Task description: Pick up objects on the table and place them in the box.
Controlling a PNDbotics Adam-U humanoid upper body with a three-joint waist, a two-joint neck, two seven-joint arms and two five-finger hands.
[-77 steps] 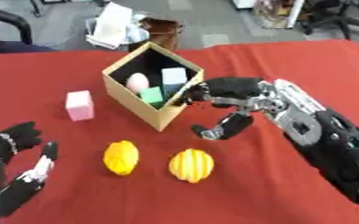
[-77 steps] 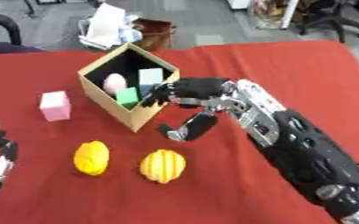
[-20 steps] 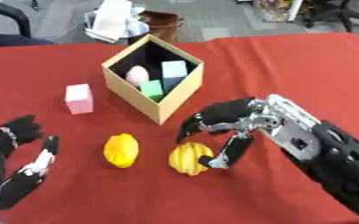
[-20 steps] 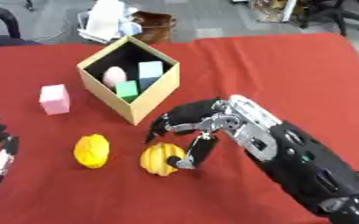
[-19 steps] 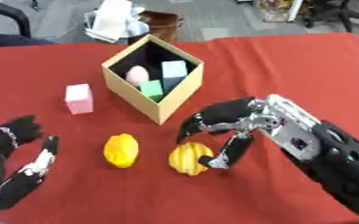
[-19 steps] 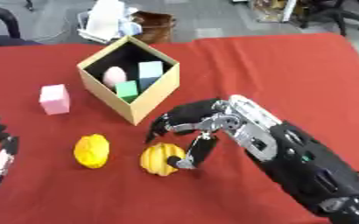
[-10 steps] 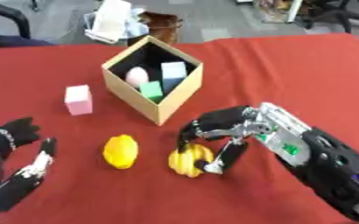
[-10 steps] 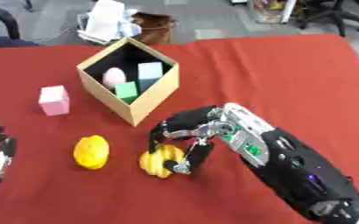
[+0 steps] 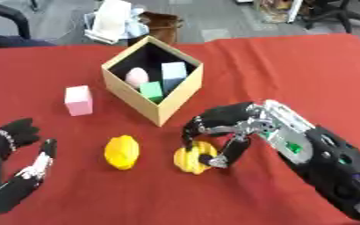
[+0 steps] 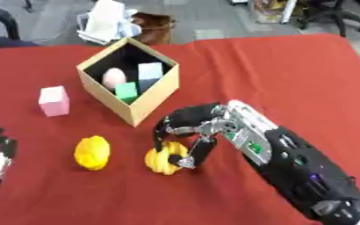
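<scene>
The ribbed yellow fruit [image 9: 192, 159] sits on the red table [image 9: 290, 74], the right hand [image 9: 223, 132] curled around it. The box [image 9: 154, 83] holds 3 objects; another yellow fruit [image 9: 122, 152] and pink block [image 9: 78, 100] remain. Left hand [image 9: 14, 176] rests open.

Box [image 9: 154, 94] sits mid-bench [image 9: 306, 70], open top up, w/ three items inside: an egg-shaped one [image 9: 137, 77] at its left, a tall block [image 9: 173, 72] at its right, a small cube [image 9: 152, 91] in front of both. Left of box, apart from it: another block [image 9: 78, 100]. In front of box, two ribbed fruits side by side: one [image 9: 122, 152] front-left, the other [image 9: 191, 159] front-right. Right hand [image 9: 228, 129] comes in from box's front-right, fingers curled round the nearer fruit. Left hand [image 9: 14, 176] rests well front-left of box, at lower corner. Behind box, off the bench: papers [image 9: 110, 19] and a bag [image 9: 164, 27].
</scene>
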